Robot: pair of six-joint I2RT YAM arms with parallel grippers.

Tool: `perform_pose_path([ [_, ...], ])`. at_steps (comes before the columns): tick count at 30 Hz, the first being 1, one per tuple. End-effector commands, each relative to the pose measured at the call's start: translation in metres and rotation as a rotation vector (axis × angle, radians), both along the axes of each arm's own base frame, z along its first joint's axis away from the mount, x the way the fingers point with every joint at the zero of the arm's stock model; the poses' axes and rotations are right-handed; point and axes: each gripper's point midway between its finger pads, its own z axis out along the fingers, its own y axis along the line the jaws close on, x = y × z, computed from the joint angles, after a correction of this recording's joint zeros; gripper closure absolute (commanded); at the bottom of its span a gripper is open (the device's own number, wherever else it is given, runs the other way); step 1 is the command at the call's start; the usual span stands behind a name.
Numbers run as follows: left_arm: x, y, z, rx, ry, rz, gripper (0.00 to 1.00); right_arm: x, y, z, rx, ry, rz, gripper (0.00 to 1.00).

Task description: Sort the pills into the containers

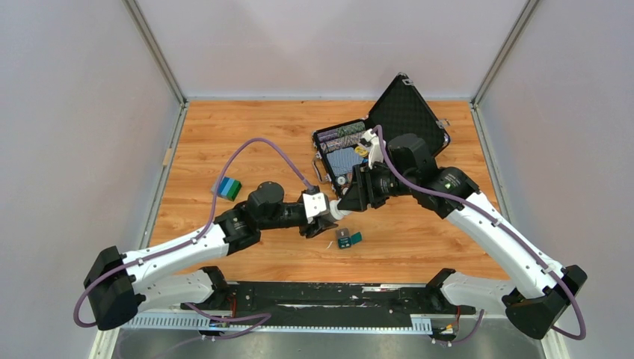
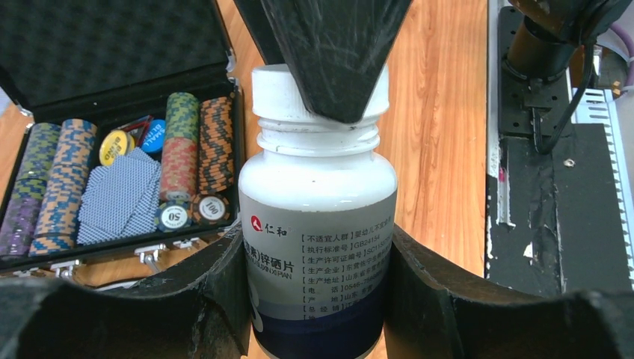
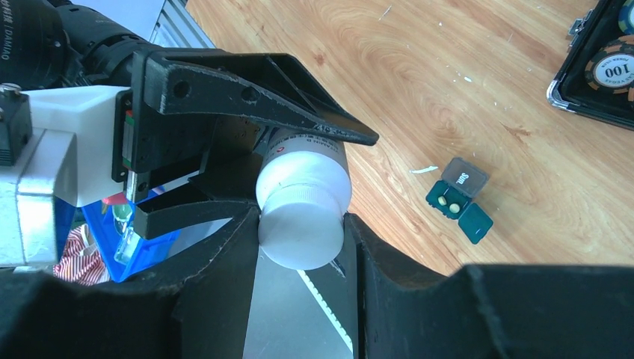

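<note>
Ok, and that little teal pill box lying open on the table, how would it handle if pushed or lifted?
The teal box looks tiny and thin-walled, so probably very light and apt to skid on the smooth wooden table when pushed. Its lid is open with two pills inside, so tilting it would likely spill them.

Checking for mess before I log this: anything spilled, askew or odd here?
Nothing spilled: the bottle is capped. Only a white sliver lies on the table beside the open box, which holds two pills.
</note>
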Motion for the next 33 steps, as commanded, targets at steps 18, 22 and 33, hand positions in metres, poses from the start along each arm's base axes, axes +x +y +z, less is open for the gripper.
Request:
perform_pose_path([
  [18, 0.008, -0.01, 0.046, -0.145, -0.091, 0.008, 1.0, -0.012, 0.023, 0.001, 0.126, 0.149, 0.043, 0.59],
  [22, 0.013, -0.01, 0.047, -0.148, -0.097, 0.028, 1.0, -0.006, 0.023, -0.004, 0.119, 0.205, -0.029, 0.6],
  [33, 0.021, -0.013, 0.037, -0.091, -0.118, 0.041, 1.0, 0.013, 0.021, -0.023, 0.059, 0.326, -0.233, 0.5],
])
